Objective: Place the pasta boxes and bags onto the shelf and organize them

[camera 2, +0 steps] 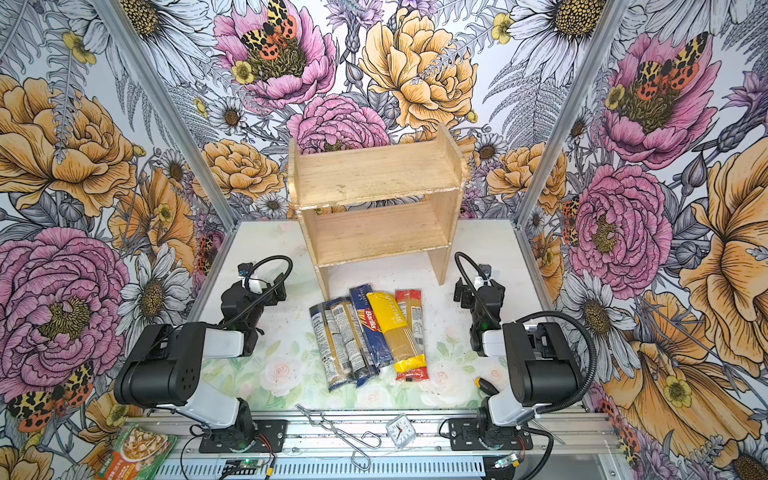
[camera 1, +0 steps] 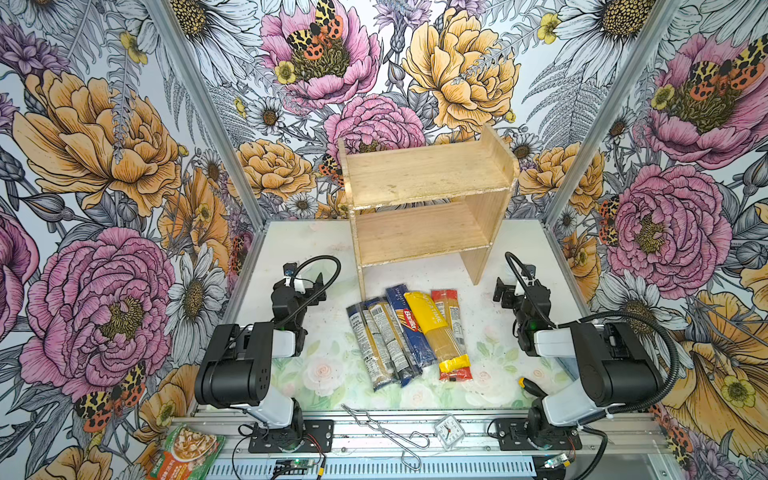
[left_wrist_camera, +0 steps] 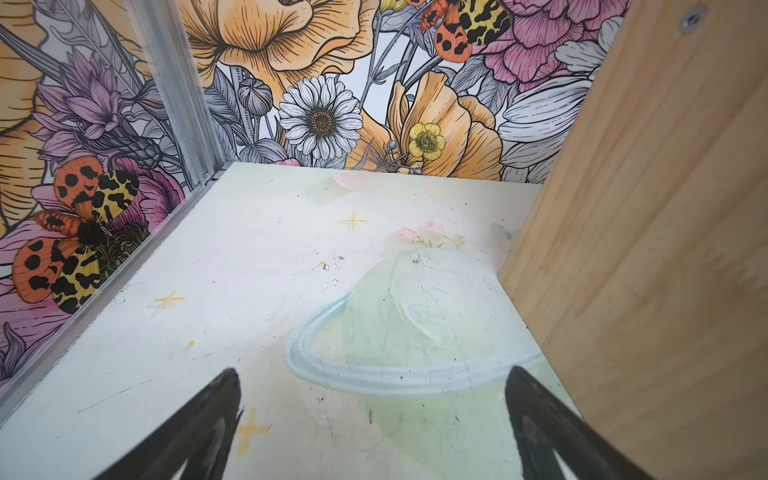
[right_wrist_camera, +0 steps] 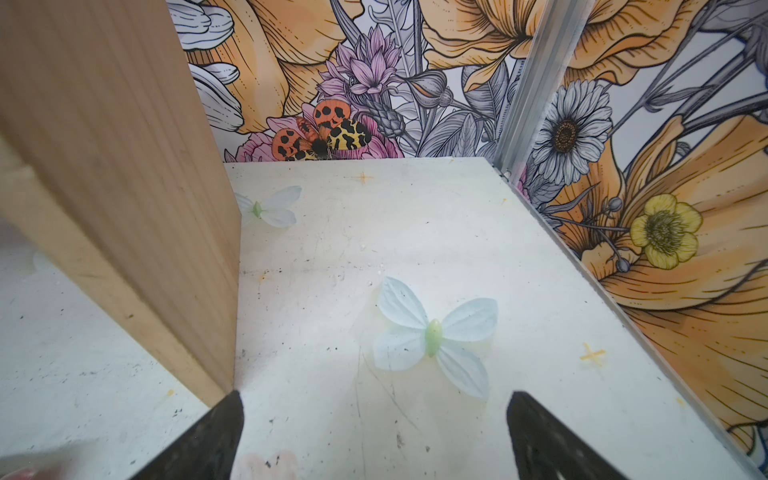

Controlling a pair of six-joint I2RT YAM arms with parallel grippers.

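Black fingers, spread wide and holding nothing: that is my left gripper, low over the bare table just beside the left plank of the shelf. Moving rightward in both top views, the five packs lie side by side on the table in front of the shelf, touching or overlapping. First comes the leftmost slim pack, then the second slim pack, both clear with dark blue ends. Next is the blue Barilla box, then the yellow-ended pack, which lies slanted over the edge of the red-ended pack. Behind them both wooden tiers are empty. Far right, my right gripper is equally spread and empty, near the shelf's right plank.

Nothing is picked yet, so the step in hand is the first grasp. I would take an outer pack rather than dig into the middle. That means the leftmost slim pack for the left arm, or the yellow-ended pack for the right, since it rides on its neighbour. I would come down with the jaws across the narrow width, near the middle of the length — a long bag gripped at one end will likely droop and catch the shelf's front edge. The film looks slippery, so I would close firmly, lift clear, and set the pack against one plank to leave room for the rest.
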